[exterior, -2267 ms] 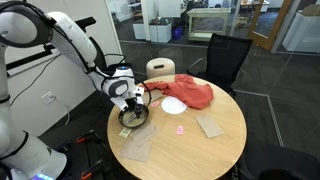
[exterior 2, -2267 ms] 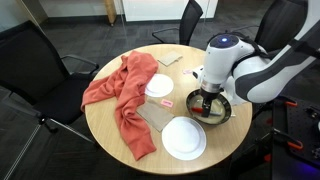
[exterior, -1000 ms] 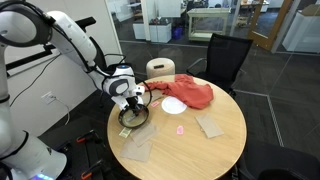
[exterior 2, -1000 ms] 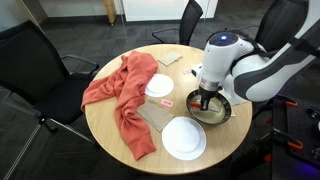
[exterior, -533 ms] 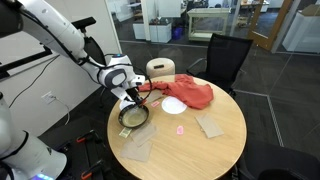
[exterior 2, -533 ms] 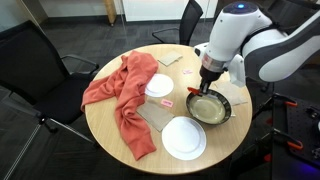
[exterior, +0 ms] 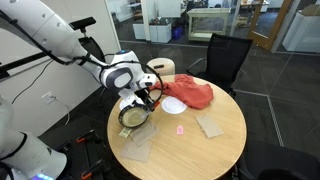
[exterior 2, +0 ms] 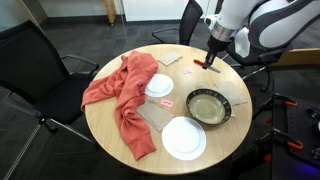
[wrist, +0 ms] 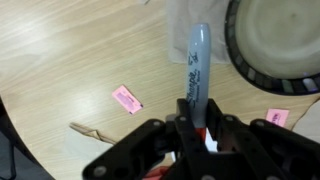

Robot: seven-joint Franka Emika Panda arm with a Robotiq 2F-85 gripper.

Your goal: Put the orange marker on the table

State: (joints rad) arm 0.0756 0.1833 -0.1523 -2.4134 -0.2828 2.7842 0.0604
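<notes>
My gripper [wrist: 196,132] is shut on the orange marker [wrist: 198,68]. Its grey printed barrel sticks out ahead of the fingers, and an orange part shows between the jaws. In both exterior views the gripper [exterior: 149,93] [exterior 2: 210,62] hangs above the round light-tan table [exterior: 226,150] [exterior 2: 236,138], lifted clear of the dark bowl [exterior: 133,116] [exterior 2: 208,105]. The marker [exterior 2: 204,66] is held in the air and touches nothing. In the wrist view the bowl [wrist: 276,45] lies to the upper right of the marker tip, with bare table [wrist: 70,55] to its left.
A red cloth [exterior 2: 118,95] is draped over one side of the table. Two white plates [exterior 2: 160,85] [exterior 2: 184,137] and tan sheets [exterior: 210,125] lie on the top. Pink packets [wrist: 127,99] [wrist: 278,117] lie near the bowl. Black chairs [exterior 2: 40,70] ring the table.
The gripper has risen out of the bowl with the marker and swung away from it, over the table beside the bowl. The bowl now lies uncovered.
</notes>
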